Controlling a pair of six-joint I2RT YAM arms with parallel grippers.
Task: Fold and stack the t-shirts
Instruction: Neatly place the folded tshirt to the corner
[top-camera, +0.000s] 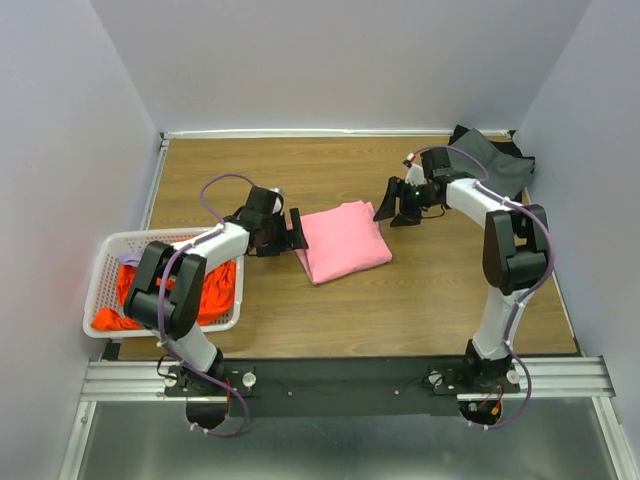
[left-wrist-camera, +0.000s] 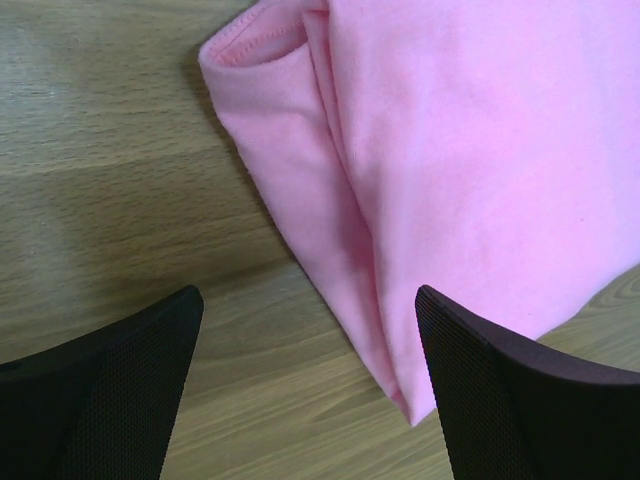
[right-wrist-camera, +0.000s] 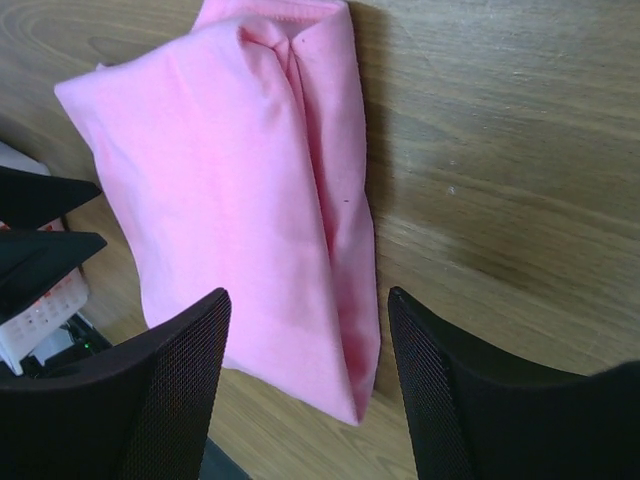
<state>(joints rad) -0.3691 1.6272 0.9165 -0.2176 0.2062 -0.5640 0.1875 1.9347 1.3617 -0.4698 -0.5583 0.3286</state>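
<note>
Brackets the folded pink t-shirt (top-camera: 343, 240) at mid-table: left gripper (top-camera: 296, 232) by its left edge, right gripper (top-camera: 397, 207) off its far-right corner. Both open, holding nothing, apparently moving in to take hold of the t-shirt. Yet to fold: orange t-shirt (top-camera: 215, 287) in white basket (top-camera: 104, 262) at the left edge, dark t-shirts (top-camera: 495, 165) at the far-right corner.

The pink t-shirt (top-camera: 343, 240) is soft, matt cloth with a faint nap and stitched hems; the table (top-camera: 420, 300) is matt wood-grain board. The fingers (left-wrist-camera: 110, 400) of the left gripper (left-wrist-camera: 308, 300) are matt black with a fine mesh texture (the right gripper (right-wrist-camera: 308, 300) looks the same), and the basket (top-camera: 103, 275) is white slotted plastic.
</note>
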